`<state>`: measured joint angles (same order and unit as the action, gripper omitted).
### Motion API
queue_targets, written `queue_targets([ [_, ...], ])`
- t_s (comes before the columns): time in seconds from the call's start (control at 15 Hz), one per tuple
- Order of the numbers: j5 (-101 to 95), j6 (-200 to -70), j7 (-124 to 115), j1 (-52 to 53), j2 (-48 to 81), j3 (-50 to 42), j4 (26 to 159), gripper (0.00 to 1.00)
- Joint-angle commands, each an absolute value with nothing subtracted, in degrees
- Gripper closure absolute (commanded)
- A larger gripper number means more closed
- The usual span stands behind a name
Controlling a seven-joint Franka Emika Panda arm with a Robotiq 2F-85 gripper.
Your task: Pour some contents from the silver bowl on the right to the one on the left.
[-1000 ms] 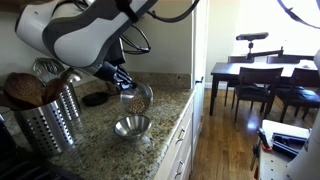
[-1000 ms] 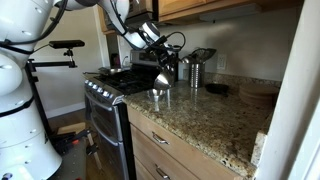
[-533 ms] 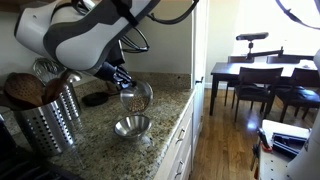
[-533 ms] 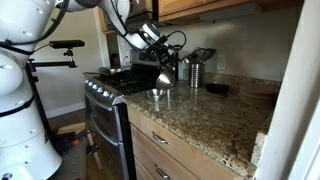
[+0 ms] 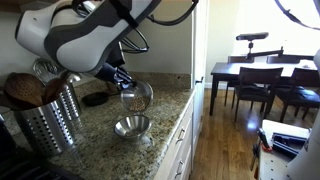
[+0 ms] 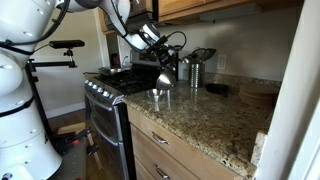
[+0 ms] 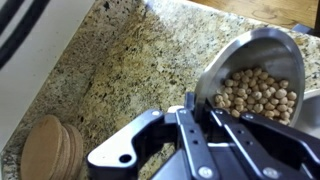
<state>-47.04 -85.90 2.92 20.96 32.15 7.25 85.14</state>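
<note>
At centre frame in an exterior view, my claw [image 5: 122, 81] is clamped shut on the rim of the tipped bowl [image 5: 137, 97], which hangs clear of the counter [image 5: 100, 145]. The receiving bowl [image 5: 131, 127] sits upright straight below it in the frame. The contents [image 5: 133, 101] lie heaped toward the tipped bowl's low lip, which points down at that bowl.

Left of centre in an exterior view, the tipped bowl [image 6: 165, 76] hangs just above the receiving bowl [image 6: 158, 95], apart from it and nearly in line.

Upper right in the wrist view, tan round bits fill the tipped bowl [image 7: 262, 60] just beyond my fingertips; the receiving bowl is partly hidden. I judge the pour depends on keeping that low lip over the bowl beneath while I tilt further.
</note>
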Motion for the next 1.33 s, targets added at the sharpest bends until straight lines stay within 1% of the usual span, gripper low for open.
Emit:
queue_targets([
  [0.0,-47.65,-82.72,2.63,21.51,31.7,7.94,83.79,0.93],
  [0.47,-46.92,-79.86,2.12,22.91,32.62,9.24,80.38,0.93],
  [1.27,-46.02,-77.04,-0.8,24.08,33.99,9.94,79.93,0.93],
])
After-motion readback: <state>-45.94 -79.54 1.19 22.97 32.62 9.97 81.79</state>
